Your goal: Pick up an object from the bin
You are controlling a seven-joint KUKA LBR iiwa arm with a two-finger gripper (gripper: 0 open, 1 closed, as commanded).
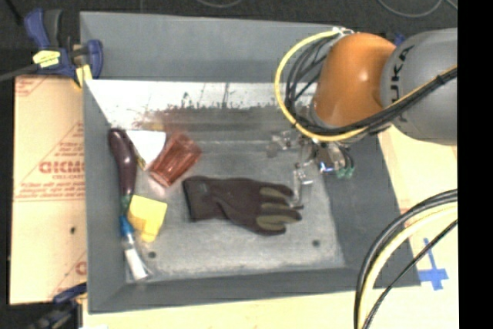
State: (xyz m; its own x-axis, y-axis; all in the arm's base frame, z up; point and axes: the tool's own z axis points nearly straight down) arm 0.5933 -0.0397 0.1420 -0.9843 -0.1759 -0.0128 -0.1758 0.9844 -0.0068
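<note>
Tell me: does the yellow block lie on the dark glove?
No, the yellow block lies at the left of the bin, apart from the dark glove in the middle.

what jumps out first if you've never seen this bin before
A dark glove lies flat in the middle of the grey bin, and the gripper hangs at its fingertip end, on the right. By the left wall sits a small cluster: a red see-through block, a dark maroon handle and a yellow block.
</note>
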